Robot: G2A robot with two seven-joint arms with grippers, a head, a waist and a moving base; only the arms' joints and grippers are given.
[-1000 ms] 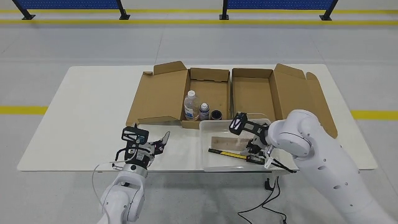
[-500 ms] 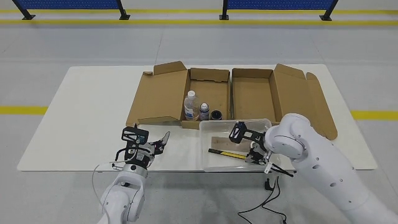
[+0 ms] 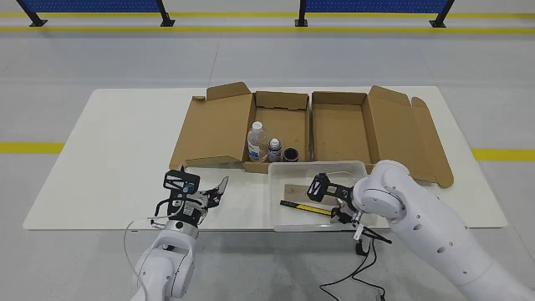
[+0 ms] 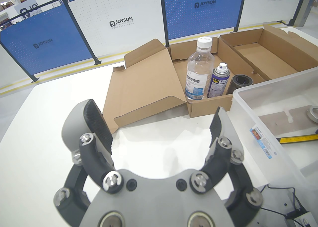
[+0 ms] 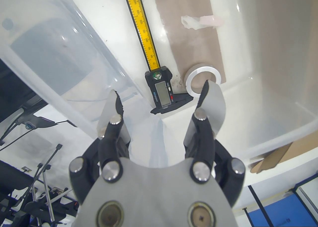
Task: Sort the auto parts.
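Now your right gripper (image 5: 160,90) hangs wide open, empty, over the caliper (image 5: 149,46) at centre frame in the clear bin (image 5: 273,123). It looks stiff, light, slick: pinch across its dark head.

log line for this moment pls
right end effector open above black-and-yellow digital caliper in clear plastic bin | left end effector open

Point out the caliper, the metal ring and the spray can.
caliper (image 5: 161,91), right wrist view, on its display housing.
metal ring (image 5: 201,68), right wrist view, on its rim.
spray can (image 4: 218,83), left wrist view, on its label.
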